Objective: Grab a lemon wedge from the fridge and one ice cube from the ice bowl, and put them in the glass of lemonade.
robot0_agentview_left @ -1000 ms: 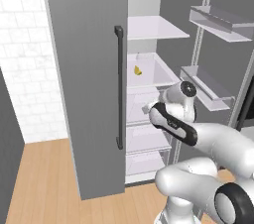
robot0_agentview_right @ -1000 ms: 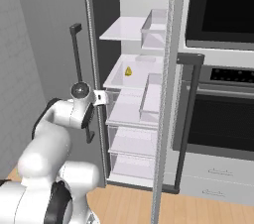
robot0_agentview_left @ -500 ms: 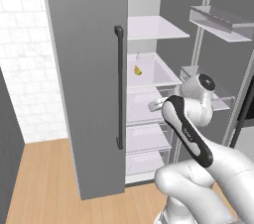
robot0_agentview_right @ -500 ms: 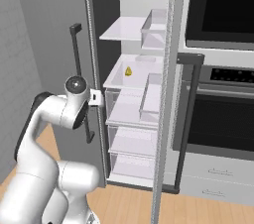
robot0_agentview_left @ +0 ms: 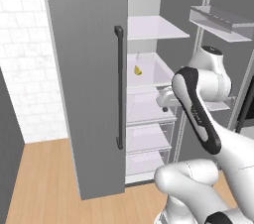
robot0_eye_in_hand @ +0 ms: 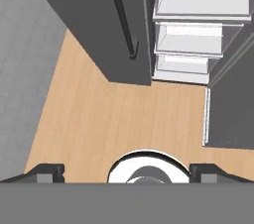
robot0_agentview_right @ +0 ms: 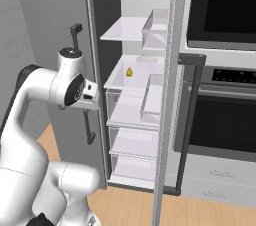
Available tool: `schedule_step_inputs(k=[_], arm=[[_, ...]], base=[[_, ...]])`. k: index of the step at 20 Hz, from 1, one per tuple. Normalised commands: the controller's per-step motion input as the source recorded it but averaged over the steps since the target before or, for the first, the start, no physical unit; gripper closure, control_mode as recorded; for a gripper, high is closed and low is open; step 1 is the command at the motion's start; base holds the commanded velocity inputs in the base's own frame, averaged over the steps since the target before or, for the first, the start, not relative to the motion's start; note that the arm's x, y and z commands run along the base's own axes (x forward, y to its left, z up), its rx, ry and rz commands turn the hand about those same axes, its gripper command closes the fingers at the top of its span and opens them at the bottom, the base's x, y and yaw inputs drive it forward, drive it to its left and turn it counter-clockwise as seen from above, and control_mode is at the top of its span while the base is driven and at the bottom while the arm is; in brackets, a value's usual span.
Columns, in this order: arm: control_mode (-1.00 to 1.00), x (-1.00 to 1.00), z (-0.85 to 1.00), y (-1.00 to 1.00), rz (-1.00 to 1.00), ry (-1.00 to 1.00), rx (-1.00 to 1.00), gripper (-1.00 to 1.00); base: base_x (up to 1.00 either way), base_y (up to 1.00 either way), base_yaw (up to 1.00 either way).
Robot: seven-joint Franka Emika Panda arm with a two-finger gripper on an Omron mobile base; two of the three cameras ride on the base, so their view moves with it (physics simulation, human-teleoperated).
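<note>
Yellow wedge point(robot0_agentview_left: 137, 70) sat untouched on a fridge point(robot0_agentview_left: 89, 69) shelf, door open. Gripper point(robot0_eye_in_hand: 126, 173) was spread wide, empty, aimed at the floor. Both pickups were still pending.

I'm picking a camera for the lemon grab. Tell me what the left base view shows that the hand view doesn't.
Left base view alone: the lemon wedge lying on a white shelf inside the open fridge, and white wall tiles beside it.
Hand view alone: the fingers spread wide with nothing between them, pointing down at the wooden floor.
Both: the fridge door's dark bar handle and the lower clear drawers.
</note>
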Motion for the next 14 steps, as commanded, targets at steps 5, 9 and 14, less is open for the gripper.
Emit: schedule_step_inputs(k=[5,9,14], arm=[[-1.0,-0.36,0.0,-0.05,-0.04,-0.05,-0.02,-1.0],[-1.0,0.0,-0.01,-0.01,-0.08,0.0,0.0,-1.0],[-1.0,-0.1,0.0,0.0,-0.1,-0.02,0.0,-1.0]], base=[[0.0,0.0,0.0],[0.0,0.0,0.0],[0.0,0.0,0.0]])
